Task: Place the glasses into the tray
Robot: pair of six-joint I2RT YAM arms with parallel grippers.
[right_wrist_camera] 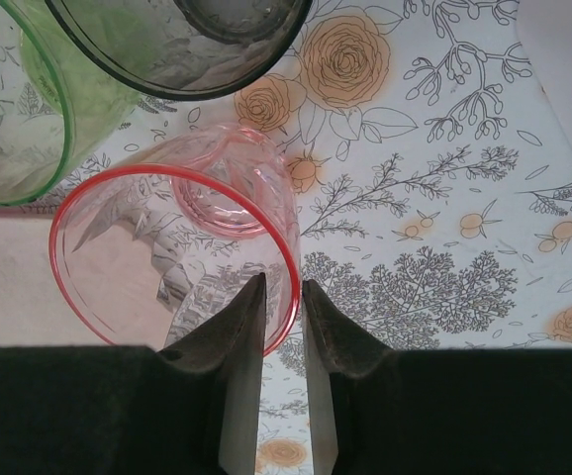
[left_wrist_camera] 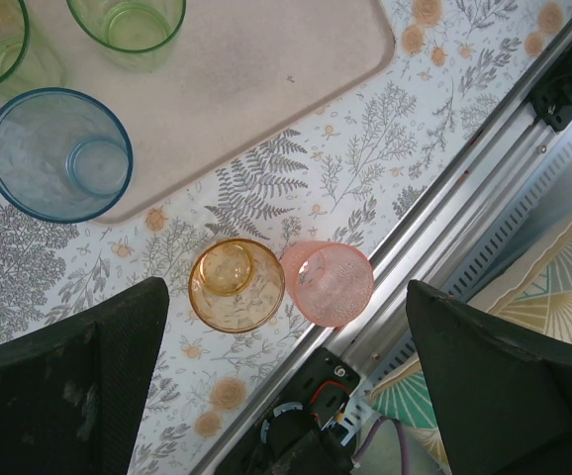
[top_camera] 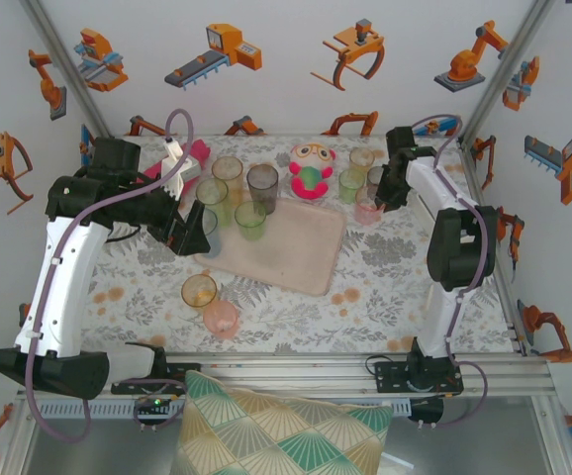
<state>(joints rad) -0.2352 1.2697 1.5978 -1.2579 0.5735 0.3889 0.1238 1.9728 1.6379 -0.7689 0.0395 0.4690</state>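
The right hand [right_wrist_camera: 283,289] straddles the rim of a pink translucent tumbler [right_wrist_camera: 157,247] on the floral bench [right_wrist_camera: 444,198], just beside the flat beige tray [top_camera: 301,247]. Whether it grips, I cannot tell. The left hand [left_wrist_camera: 286,297] gapes wide.

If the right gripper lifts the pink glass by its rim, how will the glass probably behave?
The pink glass looks thin and translucent, so it is probably light and stiff. The right gripper straddles one side of the rim only, so the glass may tilt or slip when lifted.
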